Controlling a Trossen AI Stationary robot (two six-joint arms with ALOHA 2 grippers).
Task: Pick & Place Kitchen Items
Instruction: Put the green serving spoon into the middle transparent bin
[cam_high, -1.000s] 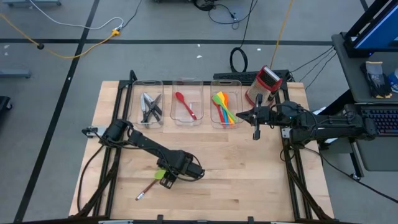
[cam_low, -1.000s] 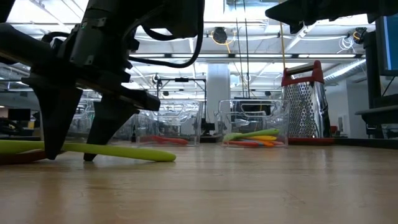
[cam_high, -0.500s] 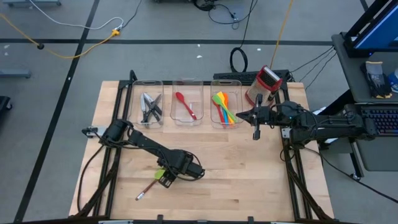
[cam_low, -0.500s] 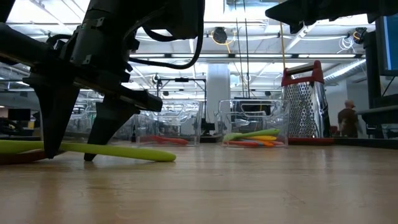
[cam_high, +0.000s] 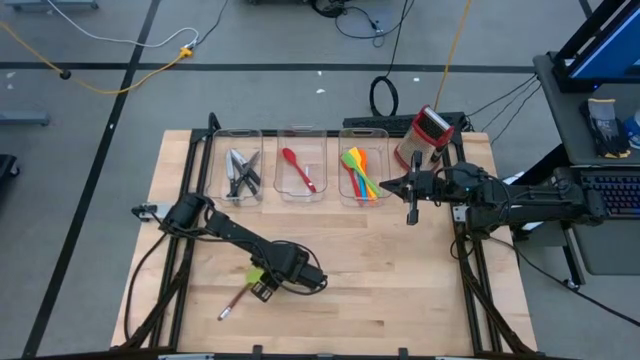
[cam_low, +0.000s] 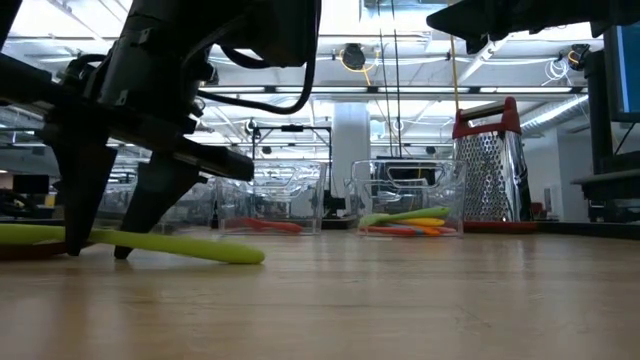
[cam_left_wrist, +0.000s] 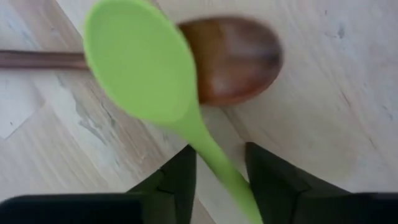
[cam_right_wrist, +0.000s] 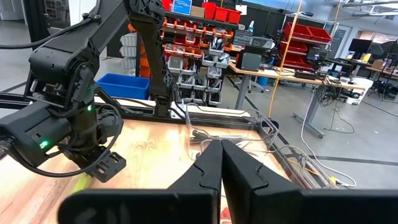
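Left hand (cam_left_wrist: 219, 167) is straddling the green spoon (cam_left_wrist: 142, 68) handle, fingers open, lower centre: close squarely before lifting off the brown wooden spoon (cam_left_wrist: 230, 59).

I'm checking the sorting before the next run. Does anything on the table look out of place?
Two utensils lie loose on the table, outside the bins: a green spoon between the left gripper's open fingers, its bowl overlapping a wooden spoon beneath. The right gripper waits shut near the box grater. The rest looks sorted.
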